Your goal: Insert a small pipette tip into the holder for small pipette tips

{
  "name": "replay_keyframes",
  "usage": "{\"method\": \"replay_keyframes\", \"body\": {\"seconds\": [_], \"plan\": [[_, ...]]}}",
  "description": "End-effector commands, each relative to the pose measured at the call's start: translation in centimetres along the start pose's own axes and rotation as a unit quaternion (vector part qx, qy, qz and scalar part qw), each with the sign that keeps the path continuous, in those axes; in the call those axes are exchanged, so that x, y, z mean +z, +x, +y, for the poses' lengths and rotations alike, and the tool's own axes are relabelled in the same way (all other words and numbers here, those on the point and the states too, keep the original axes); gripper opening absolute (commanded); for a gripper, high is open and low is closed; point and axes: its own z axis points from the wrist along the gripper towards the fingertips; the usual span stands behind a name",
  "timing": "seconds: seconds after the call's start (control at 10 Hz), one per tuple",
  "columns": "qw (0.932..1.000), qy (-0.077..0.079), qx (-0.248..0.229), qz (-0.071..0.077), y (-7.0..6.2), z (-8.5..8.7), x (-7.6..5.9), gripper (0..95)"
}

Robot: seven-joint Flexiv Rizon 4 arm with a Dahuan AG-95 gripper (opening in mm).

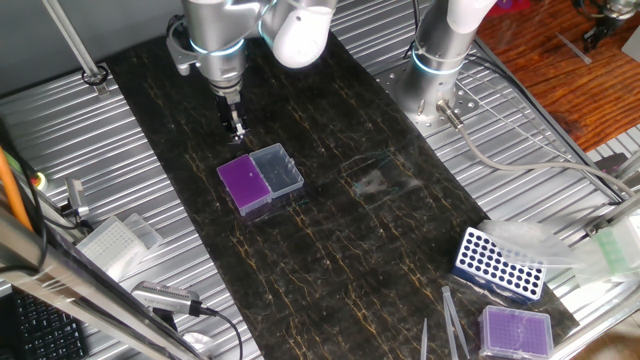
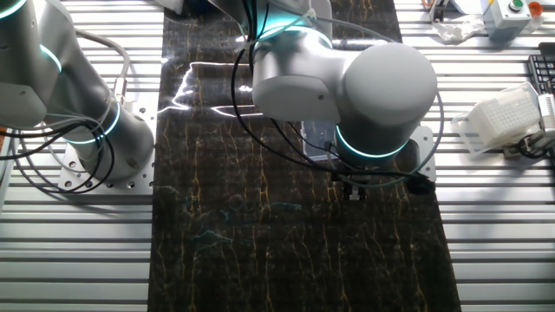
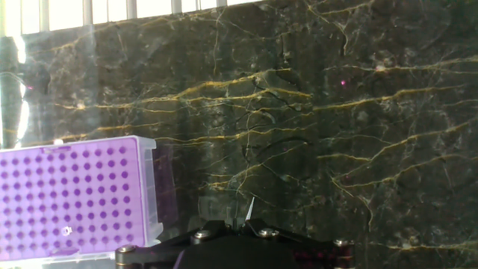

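Two surfaces here: dark marble-patterned mat (image 1: 330, 230) with gold veining runs down the middle, laid over a ribbed aluminium table (image 1: 120, 170). Wood floor shows past the far corner.

Holder for small pipette tips (image 1: 259, 181) sits mid-mat, vivid purple grid on one half, clear lid lying open flat beside it. In the hand view it's at lower left, lots of empty holes visible.

Gripper (image 1: 235, 130) hangs over the mat just behind the holder, not touching it. Hand view shows a thin clear pipette tip (image 3: 249, 210) poking up from the fingers at the bottom edge, over bare mat to the right of the holder. Jaws look closed down on it, gap barely visible.

Off to the side: blue rack (image 1: 499, 264) with round holes, paler purple box (image 1: 516, 330) at the mat corner, white tip box (image 2: 503, 120) on the ribbed table. Second arm base (image 1: 432, 80) bolted at the far edge of the mat.
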Motion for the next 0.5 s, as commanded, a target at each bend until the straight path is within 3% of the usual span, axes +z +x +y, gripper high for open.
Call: {"method": "replay_keyframes", "body": {"seconds": [0.1,0.5], "plan": [[1.0000,0.000,-0.001,0.001,0.04,-0.01,-0.06,19.0],[1.0000,-0.001,0.004,0.001,0.04,-0.04,0.08,19.0]]}}
